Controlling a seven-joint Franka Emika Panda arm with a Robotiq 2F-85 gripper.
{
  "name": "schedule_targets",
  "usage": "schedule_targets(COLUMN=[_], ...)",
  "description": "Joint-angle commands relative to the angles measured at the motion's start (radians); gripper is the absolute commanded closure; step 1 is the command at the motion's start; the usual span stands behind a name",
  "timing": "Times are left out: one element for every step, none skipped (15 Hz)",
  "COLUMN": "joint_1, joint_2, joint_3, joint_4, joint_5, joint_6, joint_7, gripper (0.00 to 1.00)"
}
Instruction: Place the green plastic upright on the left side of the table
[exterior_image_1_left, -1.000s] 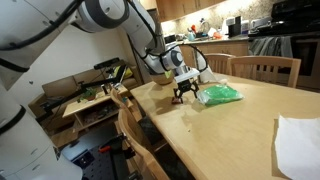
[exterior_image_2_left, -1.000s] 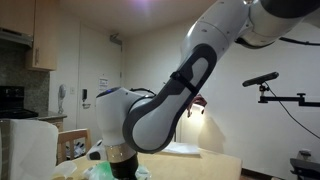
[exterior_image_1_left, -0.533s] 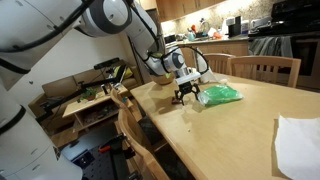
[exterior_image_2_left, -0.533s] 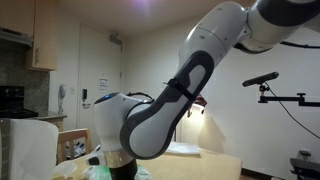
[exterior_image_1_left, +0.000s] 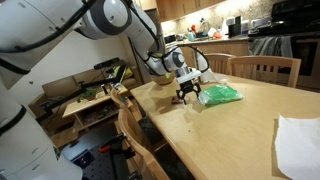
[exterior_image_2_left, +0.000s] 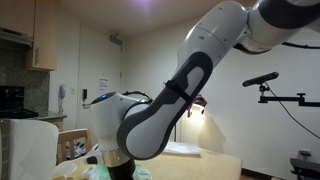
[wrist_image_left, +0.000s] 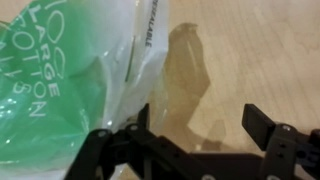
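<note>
The green plastic (exterior_image_1_left: 219, 95) is a light-green crinkly bag lying flat on the tan wooden table (exterior_image_1_left: 230, 130). My gripper (exterior_image_1_left: 186, 97) hangs low over the table at the bag's near end. In the wrist view the bag (wrist_image_left: 60, 80) fills the left side, with white print on it, and its clear edge reaches one finger. The gripper (wrist_image_left: 195, 125) is open, with bare table between the fingers. In an exterior view only a small green patch (exterior_image_2_left: 95, 160) of the bag shows behind the arm.
An olive-yellow bowl (exterior_image_1_left: 160, 66) stands behind the gripper. White paper (exterior_image_1_left: 297, 140) lies at the table's right front. Wooden chairs (exterior_image_1_left: 265, 68) stand around the table, and a cluttered low bench (exterior_image_1_left: 90, 95) is off to the left.
The gripper has barely moved. The bag has not moved.
</note>
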Motion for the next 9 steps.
schedule_targets(joint_1=[0.022, 0.023, 0.024, 0.024, 0.024, 0.025, 0.026, 0.028, 0.034], joint_2=[0.023, 0.024, 0.027, 0.030, 0.033, 0.035, 0.036, 0.036, 0.030], joint_3=[-0.018, -0.019, -0.019, -0.019, -0.019, -0.020, -0.020, -0.020, -0.022], joint_4=[0.054, 0.056, 0.060, 0.066, 0.069, 0.075, 0.077, 0.079, 0.075], joint_5=[-0.027, -0.027, -0.027, -0.026, -0.027, -0.026, -0.027, -0.026, -0.027], joint_6=[-0.048, -0.048, -0.050, -0.054, -0.054, -0.058, -0.060, -0.064, -0.068], joint_7=[0.034, 0.034, 0.032, 0.031, 0.030, 0.032, 0.032, 0.034, 0.044], gripper=[0.31, 0.39, 0.46, 0.55, 0.62, 0.69, 0.77, 0.84, 0.93])
